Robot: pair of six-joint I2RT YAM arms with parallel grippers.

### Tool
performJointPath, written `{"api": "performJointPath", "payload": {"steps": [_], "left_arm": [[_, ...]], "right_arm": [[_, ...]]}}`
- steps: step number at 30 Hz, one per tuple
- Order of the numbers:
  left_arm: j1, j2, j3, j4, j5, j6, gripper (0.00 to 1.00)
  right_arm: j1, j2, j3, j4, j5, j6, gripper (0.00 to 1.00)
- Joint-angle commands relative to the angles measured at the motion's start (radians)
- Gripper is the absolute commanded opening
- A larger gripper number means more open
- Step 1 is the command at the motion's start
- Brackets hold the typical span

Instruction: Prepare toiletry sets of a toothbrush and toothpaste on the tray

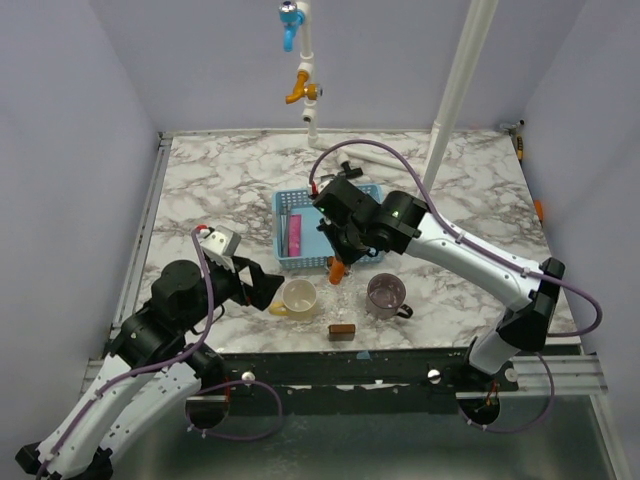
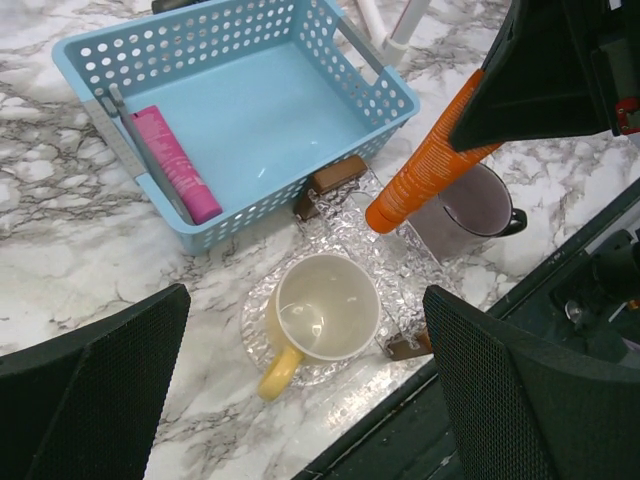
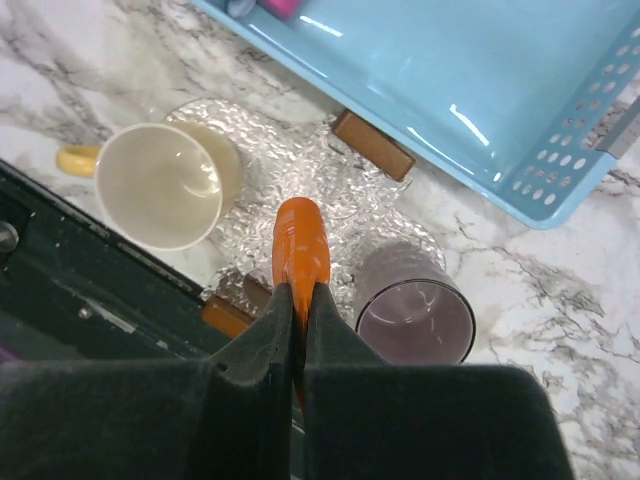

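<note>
My right gripper is shut on the orange toothpaste tube. It holds the tube end-down above the clear glass tray, between the two cups. A slim pale stick, seemingly the toothbrush, lies in the blue basket along its left wall. My left gripper is open and empty, just left of the yellow cup.
A yellow cup and a purple cup stand on the tray. A pink tube lies in the basket. A white pole and a tap stand behind.
</note>
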Motion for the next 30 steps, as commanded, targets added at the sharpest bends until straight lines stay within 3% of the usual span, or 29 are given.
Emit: {"api": "performJointPath", "payload": {"steps": [1, 30], "left_arm": [[0.001, -0.03, -0.011, 0.027, -0.074, 0.031, 0.99], [0.001, -0.021, -0.021, 0.025, -0.089, 0.034, 0.99]], "right_arm": [[0.007, 0.025, 0.02, -0.018, 0.128, 0.038, 0.0], [0.008, 0.064, -0.139, 0.151, 0.141, 0.063, 0.0]]}}
